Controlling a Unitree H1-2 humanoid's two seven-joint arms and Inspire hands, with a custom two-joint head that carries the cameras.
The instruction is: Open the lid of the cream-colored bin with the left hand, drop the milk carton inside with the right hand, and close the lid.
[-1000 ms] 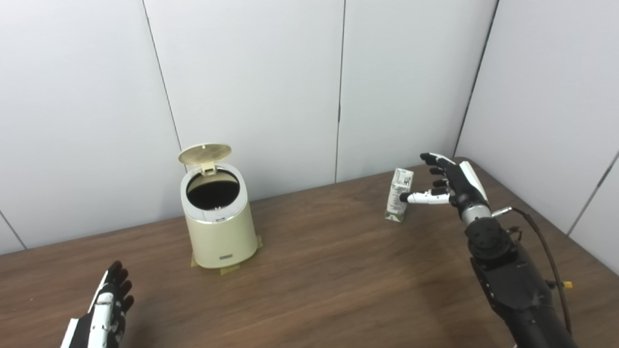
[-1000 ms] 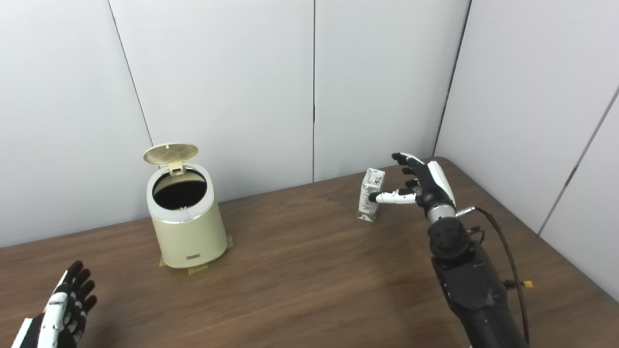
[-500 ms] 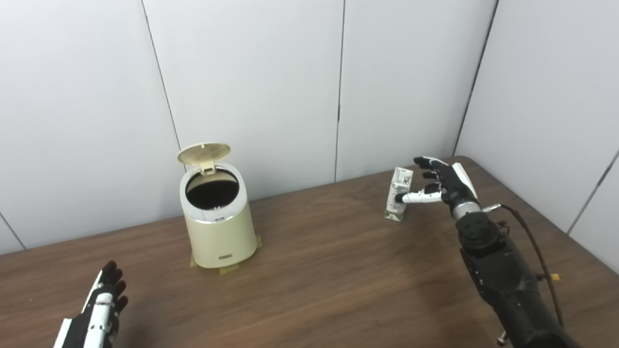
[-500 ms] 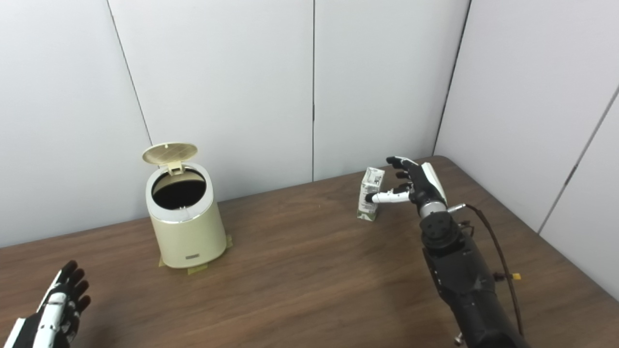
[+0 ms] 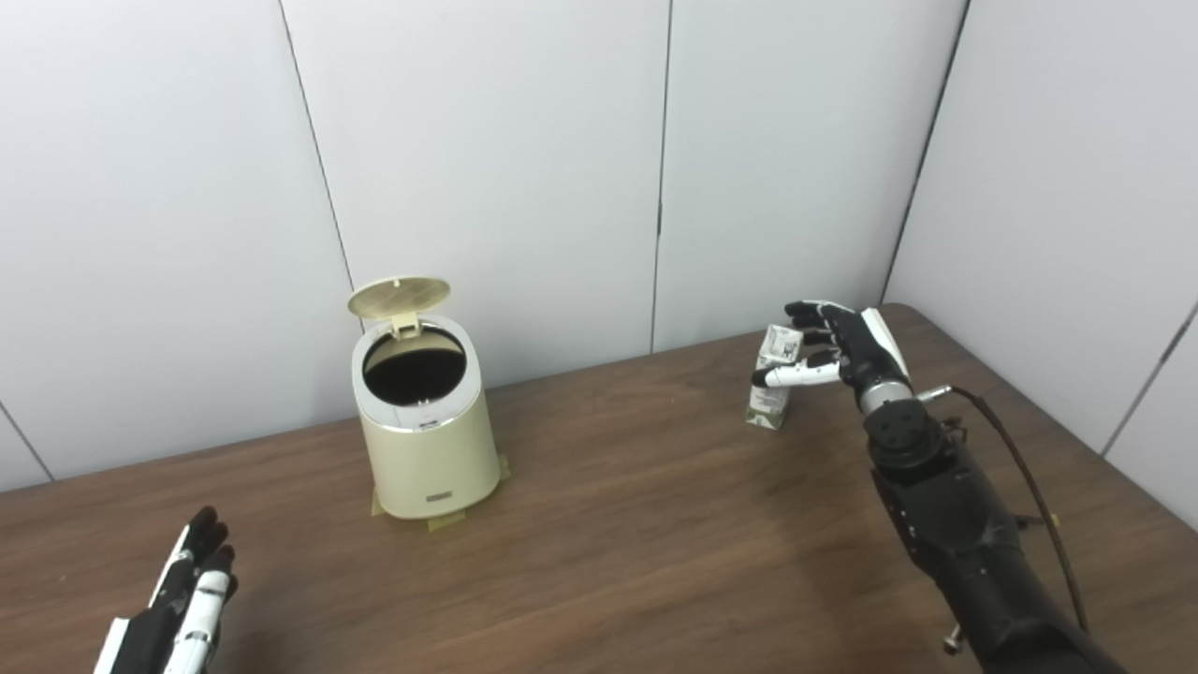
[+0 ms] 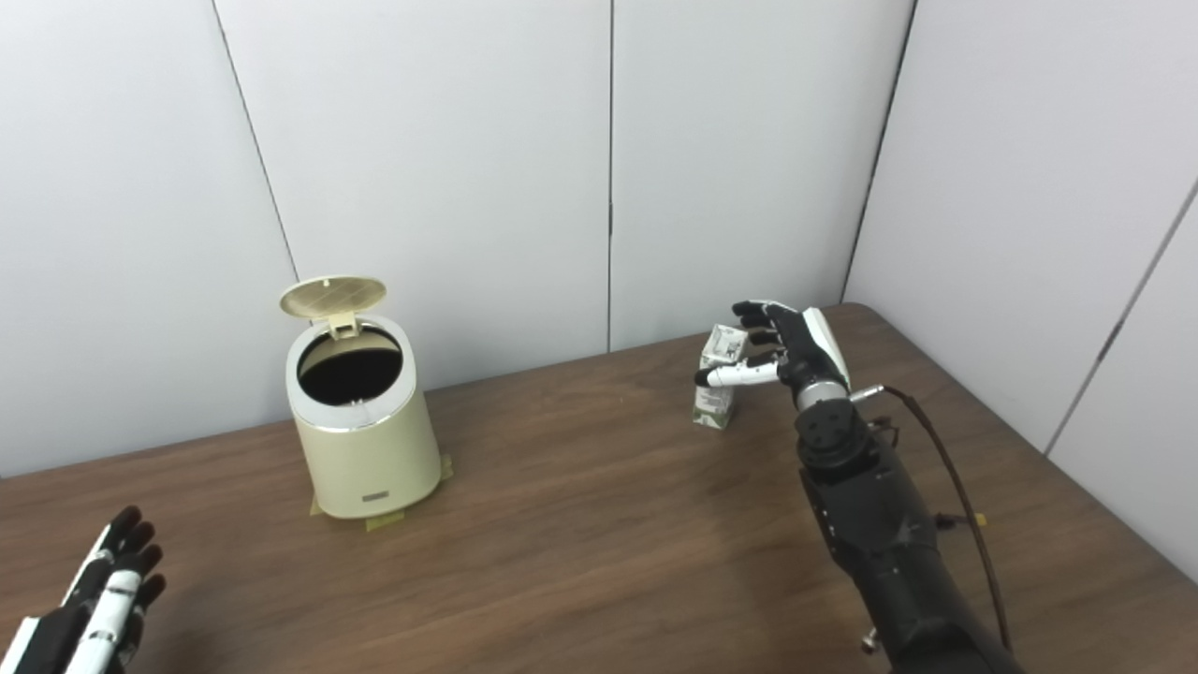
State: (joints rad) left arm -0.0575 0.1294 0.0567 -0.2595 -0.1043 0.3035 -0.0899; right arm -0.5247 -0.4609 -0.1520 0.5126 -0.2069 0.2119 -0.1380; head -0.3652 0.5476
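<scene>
One milk carton [image 5: 769, 388] stands upright, long axis vertical, on the far right of the wooden table [image 5: 655, 524], with the right hand [image 5: 842, 346] spread around its upper part, thumb across the front and fingers behind, though neither view shows a firm grip. The right eye view shows more of the carton's folded top than the left. One cream-colored bin [image 5: 426, 440] stands well to the left with its lid [image 5: 398, 297] raised, while the left hand [image 6: 94, 608] hovers open and empty at the near left edge.

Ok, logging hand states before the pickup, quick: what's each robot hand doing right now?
Left robot hand: open, empty, low over the brown wooden table.
Right robot hand: open around the small white milk carton, not yet gripping.
</scene>
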